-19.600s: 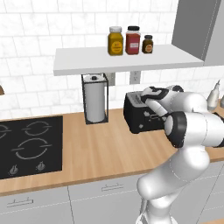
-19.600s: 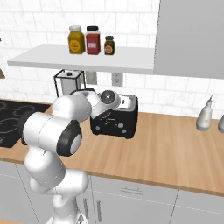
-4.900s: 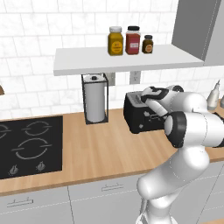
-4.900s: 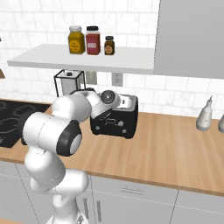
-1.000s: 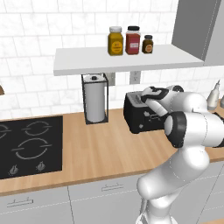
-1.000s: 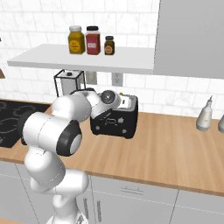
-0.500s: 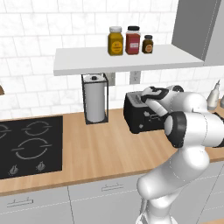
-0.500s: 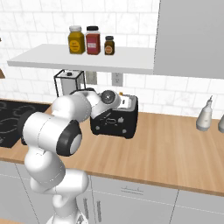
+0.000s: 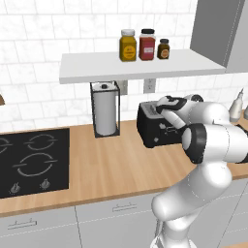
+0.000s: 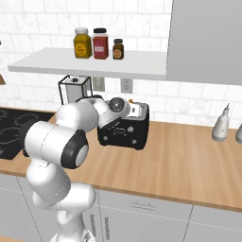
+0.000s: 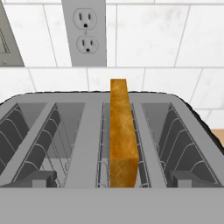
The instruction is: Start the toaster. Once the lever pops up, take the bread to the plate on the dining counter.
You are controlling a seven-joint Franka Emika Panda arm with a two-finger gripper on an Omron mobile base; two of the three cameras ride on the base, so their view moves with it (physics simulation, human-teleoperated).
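The tool [image 11: 112,186] hangs directly over the toaster [image 9: 157,125], its tips spread wide, gripping nothing. The bread [image 11: 121,131] stands on edge in a middle slot, straight ahead between the tips, its long axis running away from the tool, crust edge uppermost.

A small black boxy toaster [image 9: 151,127] stands right of centre on the light wood worktop [image 9: 106,167], with the white robot arm [image 9: 208,140] bent over its top from the lower right. Left of it is an upright white paper-towel roll in a black wire holder [image 9: 105,112]. A black cooktop [image 9: 29,162] fills the lower left. Three jars [image 9: 144,44] sit on the white wall shelf [image 9: 140,65] at upper centre.
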